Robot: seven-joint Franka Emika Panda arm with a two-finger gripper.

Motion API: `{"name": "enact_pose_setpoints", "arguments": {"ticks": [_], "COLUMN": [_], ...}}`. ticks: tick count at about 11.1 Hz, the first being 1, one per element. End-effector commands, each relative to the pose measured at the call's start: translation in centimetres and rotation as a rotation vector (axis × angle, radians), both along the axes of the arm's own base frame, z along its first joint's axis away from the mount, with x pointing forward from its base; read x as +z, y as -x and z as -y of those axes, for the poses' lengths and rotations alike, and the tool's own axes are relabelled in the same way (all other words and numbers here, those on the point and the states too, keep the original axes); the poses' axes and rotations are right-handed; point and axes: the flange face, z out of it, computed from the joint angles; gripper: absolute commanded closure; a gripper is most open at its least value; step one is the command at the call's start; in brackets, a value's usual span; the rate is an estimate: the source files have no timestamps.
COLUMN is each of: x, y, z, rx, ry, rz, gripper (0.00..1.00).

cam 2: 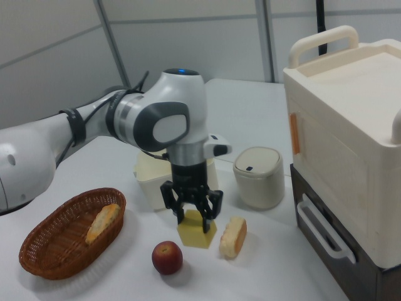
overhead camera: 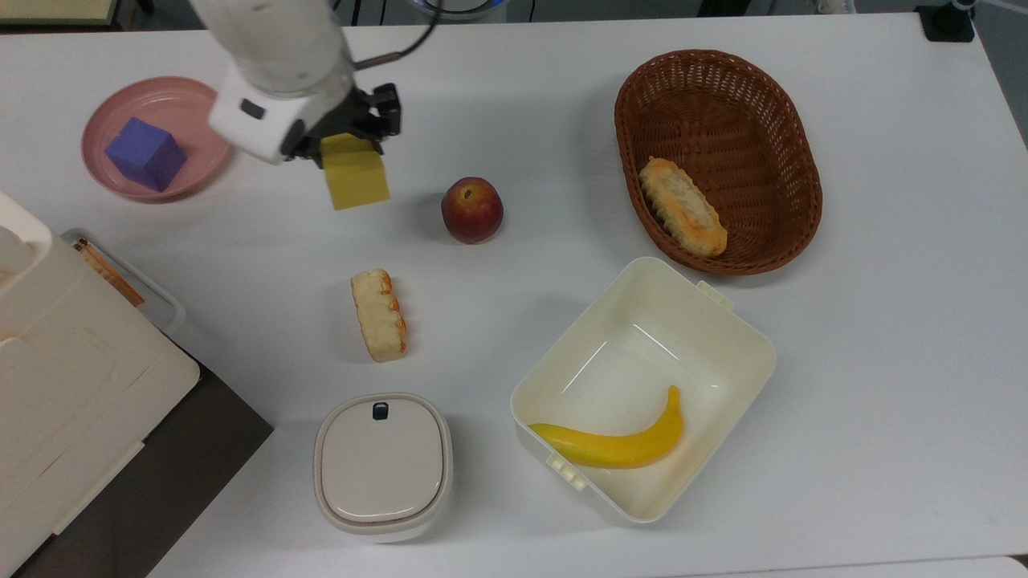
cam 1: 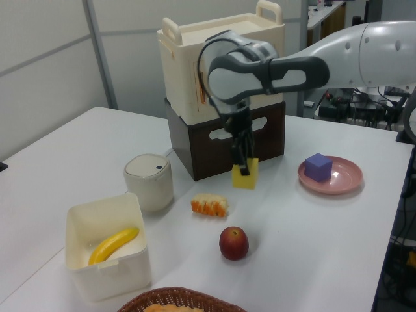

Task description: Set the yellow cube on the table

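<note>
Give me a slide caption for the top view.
Claw holding the yellow cube over the table, between the pink plate and the apple.

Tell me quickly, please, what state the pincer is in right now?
Pincer: closed on the yellow cube, holding it above the table.

A plain yellow cube (overhead camera: 354, 179) hangs over the white table (overhead camera: 883, 337); beside it, a red apple (overhead camera: 471, 209); beyond, a purple cube (overhead camera: 145, 153) in a pink plate (overhead camera: 191, 104); a brown woven basket (overhead camera: 755, 96).
</note>
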Motion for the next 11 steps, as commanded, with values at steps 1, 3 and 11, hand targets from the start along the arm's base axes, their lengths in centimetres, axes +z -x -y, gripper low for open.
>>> {"name": "enact_pose_setpoints", "arguments": {"ticks": [1,3,11], "x": [1.1,4.5,9.6], "y": [0.7,1.7,2.5], "z": [-2.3,-2.7,1.8], "rx": [-0.033,-0.039,-0.148], "ry": [0.018,0.024,0.072], "rz": [-0.009,0.039,0.146], "gripper": [0.0,0.0,0.0]}}
